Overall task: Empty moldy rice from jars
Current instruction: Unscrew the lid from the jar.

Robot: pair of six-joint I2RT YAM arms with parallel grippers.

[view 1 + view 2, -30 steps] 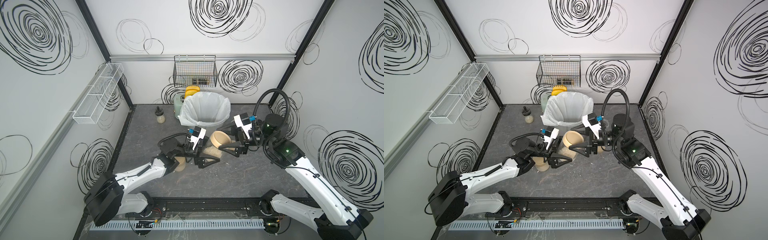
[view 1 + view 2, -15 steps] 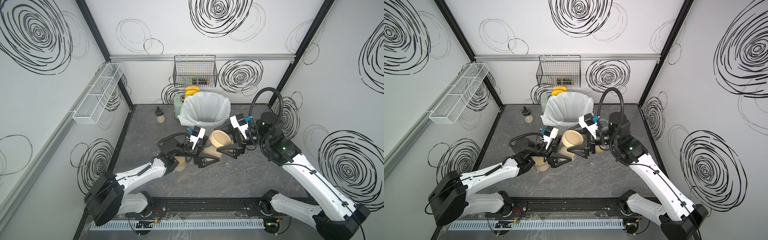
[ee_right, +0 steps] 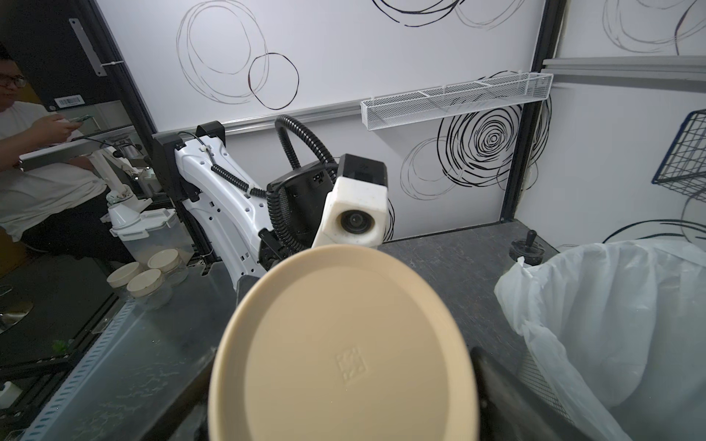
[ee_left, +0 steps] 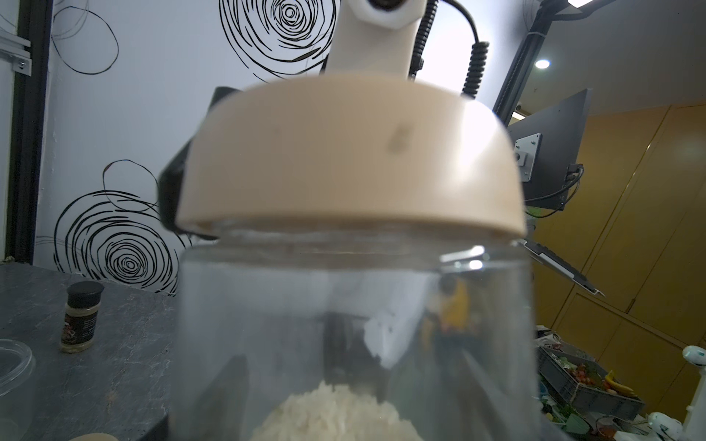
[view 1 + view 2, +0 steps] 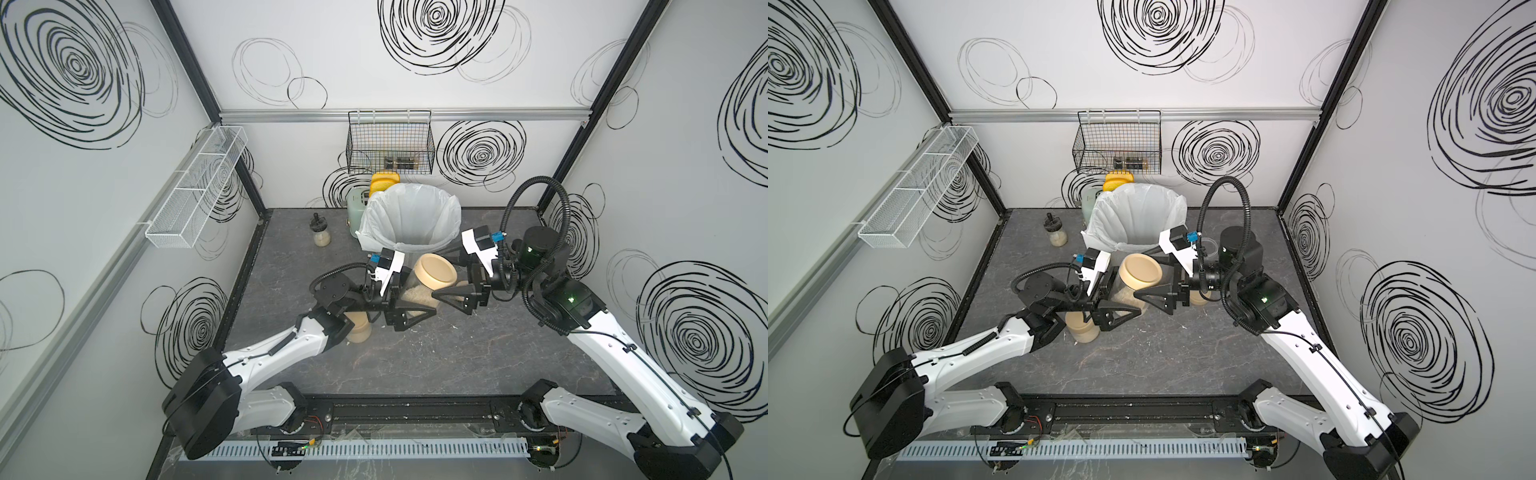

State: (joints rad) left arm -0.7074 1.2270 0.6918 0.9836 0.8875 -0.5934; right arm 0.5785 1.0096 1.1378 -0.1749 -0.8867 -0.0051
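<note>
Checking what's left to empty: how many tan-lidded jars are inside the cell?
3: held jar in left gripper before the bin; second jar beneath the left arm; third jar partly hidden behind right gripper.

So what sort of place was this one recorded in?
Probably a lab robot cell, loosely mocked up as a kitchen: swirl-patterned panel walls, a bag-lined bin and a wire basket hung on the back wall.

Clear glossy jar (image 4: 344, 324), smooth matt tan plastic lid (image 3: 344, 355), crinkled translucent plastic liner (image 5: 411, 216), wire basket (image 5: 390, 145), matt stone-look tabletop (image 5: 415, 361)
</note>
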